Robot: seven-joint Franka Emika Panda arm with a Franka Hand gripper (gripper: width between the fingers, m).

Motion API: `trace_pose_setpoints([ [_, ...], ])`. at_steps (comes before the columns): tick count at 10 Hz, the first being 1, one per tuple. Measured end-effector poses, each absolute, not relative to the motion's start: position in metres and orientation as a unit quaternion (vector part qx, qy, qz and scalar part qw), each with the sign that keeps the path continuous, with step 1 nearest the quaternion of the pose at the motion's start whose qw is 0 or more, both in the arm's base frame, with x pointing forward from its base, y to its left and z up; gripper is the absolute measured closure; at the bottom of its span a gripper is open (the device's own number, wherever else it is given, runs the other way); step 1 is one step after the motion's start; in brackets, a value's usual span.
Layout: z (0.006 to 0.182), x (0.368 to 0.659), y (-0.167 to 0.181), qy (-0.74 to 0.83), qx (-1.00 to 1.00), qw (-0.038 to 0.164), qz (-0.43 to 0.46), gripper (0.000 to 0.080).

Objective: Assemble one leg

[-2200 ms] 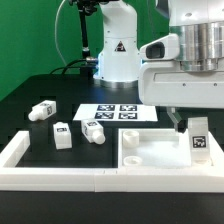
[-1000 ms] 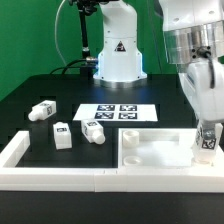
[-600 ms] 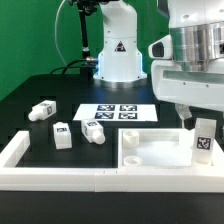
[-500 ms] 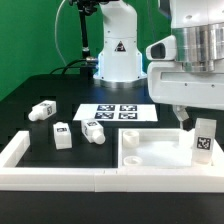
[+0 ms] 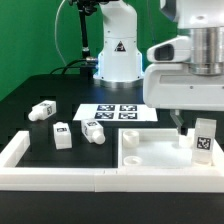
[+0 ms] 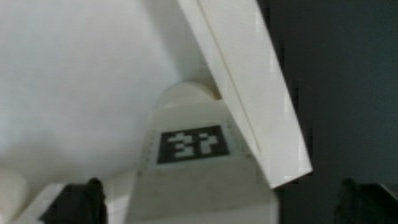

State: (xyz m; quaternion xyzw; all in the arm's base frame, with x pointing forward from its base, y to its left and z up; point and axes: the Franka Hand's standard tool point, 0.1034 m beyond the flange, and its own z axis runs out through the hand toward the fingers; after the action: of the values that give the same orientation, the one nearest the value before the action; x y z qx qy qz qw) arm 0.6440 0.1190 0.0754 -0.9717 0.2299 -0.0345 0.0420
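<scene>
A white leg point(image 5: 203, 138) with a black-and-white tag stands upright in the corner of the large white square piece point(image 5: 150, 150) at the exterior view's right. My gripper point(image 5: 195, 122) hovers just above it and is open. In the wrist view the leg point(image 6: 192, 150) stands between my two dark fingertips point(image 6: 80, 202) without touching either one, beside the square piece's raised rim point(image 6: 240, 90). Three more legs lie loose on the black table: one point(image 5: 42, 111) at the exterior view's left, one point(image 5: 62, 133) and one point(image 5: 95, 130) nearer the middle.
The marker board point(image 5: 118, 113) lies flat behind the loose legs. A white wall point(image 5: 60, 178) runs along the table's front and left edges. The robot's base point(image 5: 117, 55) stands at the back.
A second ago my gripper was turned and above the upright leg. It has since turned back and come down a little. The leg stays upright in the corner.
</scene>
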Motion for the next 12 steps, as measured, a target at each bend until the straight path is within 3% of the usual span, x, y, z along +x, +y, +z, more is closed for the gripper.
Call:
trace_pose_setpoints([
  [1,0.075,0.644,0.118,0.233,-0.971,0.041,-0.034,0.0169],
  [3,0.074,0.642,0.118,0.301,-0.952,0.043,-0.029,0.0504],
  [5,0.073,0.642,0.114,0.366,-0.929,0.046,-0.024,0.0504],
  [9,0.071,0.642,0.11,0.653,-0.751,0.094,0.018,0.0506],
  [12,0.07,0.641,0.112,0.665,-0.741,0.097,0.023,0.0506],
])
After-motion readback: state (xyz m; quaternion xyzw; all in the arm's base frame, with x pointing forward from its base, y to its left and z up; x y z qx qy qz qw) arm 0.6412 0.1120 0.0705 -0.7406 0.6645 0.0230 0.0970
